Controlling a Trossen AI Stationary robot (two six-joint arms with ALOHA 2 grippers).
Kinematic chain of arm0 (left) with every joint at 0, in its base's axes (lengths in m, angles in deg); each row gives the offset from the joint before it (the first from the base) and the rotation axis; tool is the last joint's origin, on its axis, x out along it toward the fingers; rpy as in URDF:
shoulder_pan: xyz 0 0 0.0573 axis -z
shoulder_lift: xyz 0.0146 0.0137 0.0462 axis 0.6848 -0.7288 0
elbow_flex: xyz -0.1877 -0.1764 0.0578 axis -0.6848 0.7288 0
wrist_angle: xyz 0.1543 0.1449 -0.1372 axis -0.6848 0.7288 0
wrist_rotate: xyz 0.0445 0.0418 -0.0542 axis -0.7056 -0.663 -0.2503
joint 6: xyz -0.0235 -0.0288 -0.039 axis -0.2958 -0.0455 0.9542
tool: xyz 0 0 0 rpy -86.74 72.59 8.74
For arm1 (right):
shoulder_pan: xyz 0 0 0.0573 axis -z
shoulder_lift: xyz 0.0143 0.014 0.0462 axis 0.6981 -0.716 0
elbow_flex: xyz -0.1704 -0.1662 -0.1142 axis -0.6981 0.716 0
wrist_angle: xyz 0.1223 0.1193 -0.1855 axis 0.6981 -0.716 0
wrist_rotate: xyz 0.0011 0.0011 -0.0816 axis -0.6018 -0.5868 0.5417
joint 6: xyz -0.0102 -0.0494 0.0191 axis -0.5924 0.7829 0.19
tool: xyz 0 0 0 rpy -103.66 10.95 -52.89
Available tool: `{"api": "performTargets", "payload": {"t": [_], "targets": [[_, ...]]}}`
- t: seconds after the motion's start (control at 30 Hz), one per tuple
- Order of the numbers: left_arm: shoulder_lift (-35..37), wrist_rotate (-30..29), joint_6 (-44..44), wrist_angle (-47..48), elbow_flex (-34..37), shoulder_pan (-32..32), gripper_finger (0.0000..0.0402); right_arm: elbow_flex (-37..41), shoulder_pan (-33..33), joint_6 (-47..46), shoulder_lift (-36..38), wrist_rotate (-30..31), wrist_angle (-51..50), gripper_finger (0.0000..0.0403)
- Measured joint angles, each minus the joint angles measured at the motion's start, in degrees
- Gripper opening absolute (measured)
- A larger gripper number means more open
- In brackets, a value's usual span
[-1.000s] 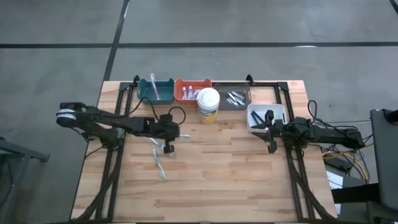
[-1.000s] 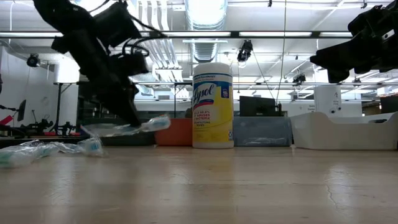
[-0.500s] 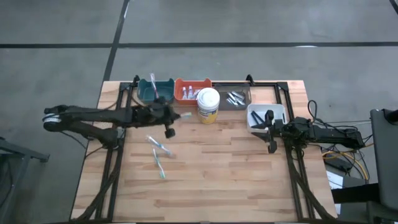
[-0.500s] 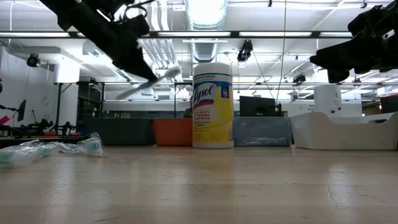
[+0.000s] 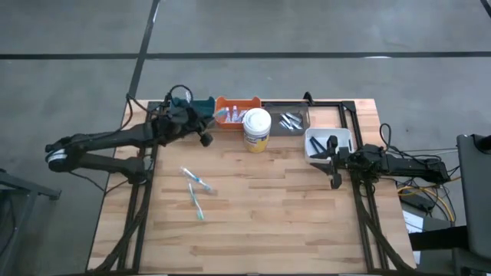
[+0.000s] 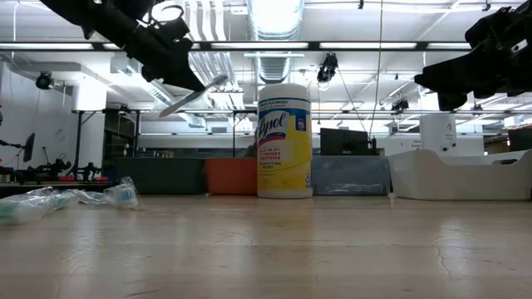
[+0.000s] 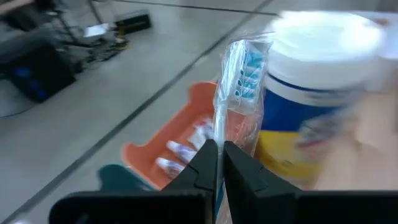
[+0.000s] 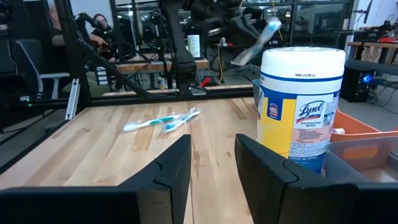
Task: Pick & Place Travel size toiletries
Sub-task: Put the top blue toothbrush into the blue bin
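My left gripper (image 5: 204,132) hangs over the near edge of the teal bin (image 5: 201,104), shut on a toothbrush in a clear wrapper (image 7: 238,74). In the low view that toothbrush (image 6: 196,93) slants in the air below the gripper (image 6: 176,73). Two more wrapped teal toothbrushes (image 5: 196,179) (image 5: 197,203) lie flat on the table. Small white tubes (image 5: 232,115) lie in the orange bin (image 5: 238,102). My right gripper (image 5: 334,170) waits open by the white bin (image 5: 328,142), which holds dark pieces (image 5: 322,145). My left gripper pinches the wrapped toothbrush between its two fingers (image 7: 204,163) by the handle (image 7: 217,134), away from the bristle head (image 7: 250,62). The toothbrush is lifted clear of the table and tilted, its head end higher and pointing toward the canister.
A white and yellow wipes canister (image 5: 257,129) stands just near the orange bin and close to the held toothbrush. A grey bin (image 5: 290,120) with silvery items sits right of the orange one. Bare wood (image 5: 276,215) stretches toward the near edge.
My left gripper has risen from just above the table and moved toward the far edge, from beside the lying toothbrushes to over the teal bin, carrying the wrapped toothbrush clear of the table. The right arm has kept still.
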Motion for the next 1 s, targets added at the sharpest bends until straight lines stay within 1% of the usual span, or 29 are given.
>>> {"api": "performTargets", "payload": {"t": [0.13,0.3,0.4,0.8,0.9,1.0], "targets": [[-0.09,-2.95,0.0,-3.29,0.06,-3.41,0.0016,0.01,-0.01,-0.03,-0.01,0.02,0.0,0.0123],[-0.09,-8.12,1.17,-7.95,0.27,-7.61,0.0016,0.0,0.01,-0.03,-0.01,0.01,0.01,0.0129],[-0.09,-8.47,1.97,-9.44,0.6,-10.13,0.0016,0.0,0.01,0.04,-0.01,0.0,0.0,0.013],[-0.09,-8.78,4.72,-10.1,0.67,-19.33,0.0017,0.01,0.01,0.0,-0.01,0.01,0.0,0.0117],[-0.09,-8.86,6.42,-10.95,1.95,-21.3,0.0017,0.01,0.01,-0.02,0.0,0.01,0.01,0.0116],[-0.12,-9.11,7.91,-12.91,4.93,-23.0,0.0017,0.01,-0.01,0.06,-0.01,0.0,0.02,0.0119]]}}
